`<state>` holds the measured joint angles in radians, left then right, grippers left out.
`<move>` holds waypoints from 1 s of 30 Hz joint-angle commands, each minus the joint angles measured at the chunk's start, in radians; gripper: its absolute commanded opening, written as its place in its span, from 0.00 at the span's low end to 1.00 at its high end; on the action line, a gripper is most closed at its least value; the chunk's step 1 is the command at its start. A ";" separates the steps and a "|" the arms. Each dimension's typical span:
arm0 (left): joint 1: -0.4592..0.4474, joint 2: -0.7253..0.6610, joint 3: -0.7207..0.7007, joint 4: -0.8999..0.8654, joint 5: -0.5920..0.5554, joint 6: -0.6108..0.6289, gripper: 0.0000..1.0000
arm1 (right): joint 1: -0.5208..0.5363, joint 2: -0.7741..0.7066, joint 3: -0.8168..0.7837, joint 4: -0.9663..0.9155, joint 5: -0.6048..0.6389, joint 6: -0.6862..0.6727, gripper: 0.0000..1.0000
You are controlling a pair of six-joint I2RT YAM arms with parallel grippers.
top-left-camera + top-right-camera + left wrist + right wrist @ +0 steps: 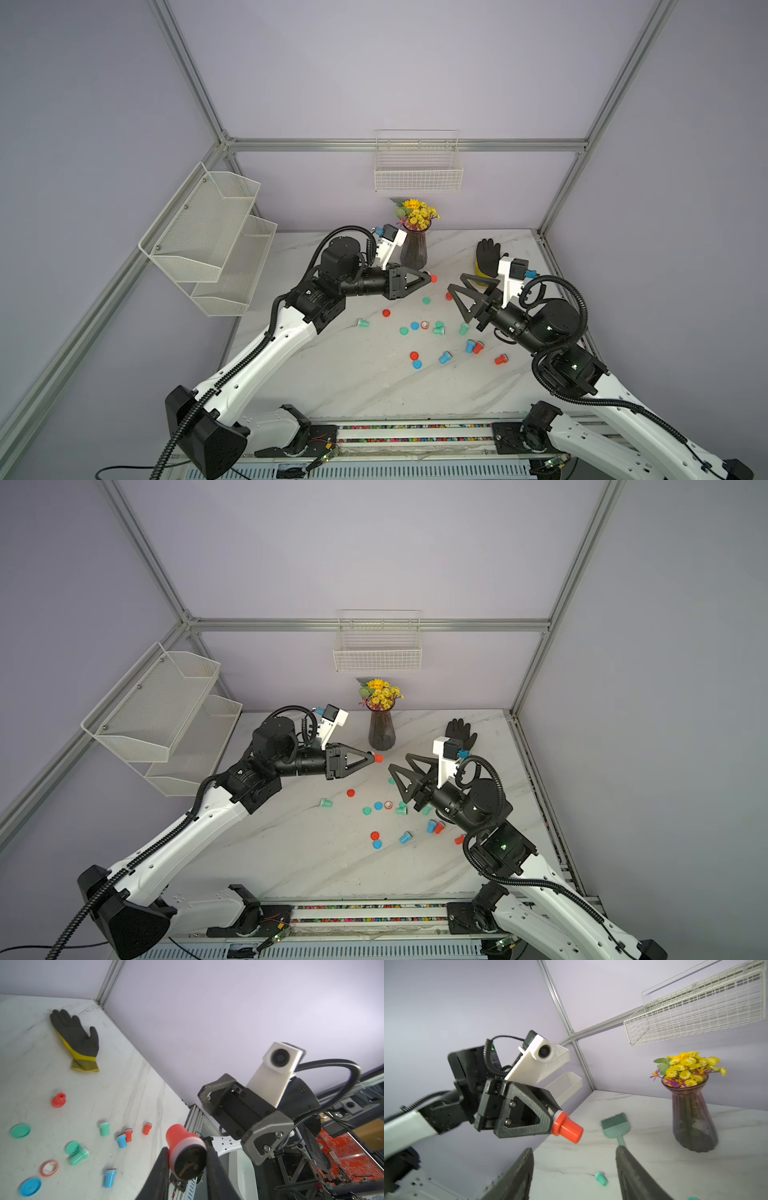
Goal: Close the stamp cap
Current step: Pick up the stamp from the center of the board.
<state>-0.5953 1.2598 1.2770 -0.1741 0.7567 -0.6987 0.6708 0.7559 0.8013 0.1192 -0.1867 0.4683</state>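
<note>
My left gripper (428,277) (372,757) is shut on a red stamp (433,278) (378,757), held above the table near the vase. It grips the stamp (569,1129) at its white-banded end, and the red round end points toward my right gripper (456,282) (398,761). In the left wrist view the stamp (180,1138) shows a dark round face between the fingers of the left gripper (187,1147). My right gripper (574,1149) stands open and empty a short way from the stamp. Loose caps lie on the table, among them a red cap (386,313) and a blue cap (414,326).
Several more stamps, green (363,323), blue (444,357) and red (500,359), lie scattered mid-table. A vase of yellow flowers (413,249) stands at the back, with a black glove (488,257) to its right and a green brush (615,1124) near it. A mesh shelf (208,241) hangs on the left wall.
</note>
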 commanded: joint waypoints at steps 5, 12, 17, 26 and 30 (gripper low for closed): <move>0.028 0.036 -0.053 0.485 0.184 -0.446 0.13 | 0.006 -0.015 0.000 0.231 -0.144 -0.221 0.62; 0.028 0.089 -0.191 1.020 0.200 -0.944 0.10 | 0.006 0.073 0.002 0.386 -0.191 -0.614 0.61; 0.028 0.042 -0.180 0.856 0.227 -0.856 0.11 | 0.005 0.151 0.082 0.288 -0.180 -0.690 0.59; 0.026 0.011 -0.162 0.823 0.250 -0.844 0.11 | 0.004 0.109 0.077 0.212 -0.152 -0.752 0.58; 0.025 0.010 -0.158 0.842 0.265 -0.865 0.11 | 0.004 0.138 0.103 0.211 -0.265 -0.718 0.50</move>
<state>-0.5716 1.2888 1.0866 0.6121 0.9928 -1.5421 0.6704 0.8783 0.8715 0.3569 -0.3641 -0.2344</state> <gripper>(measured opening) 0.253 0.514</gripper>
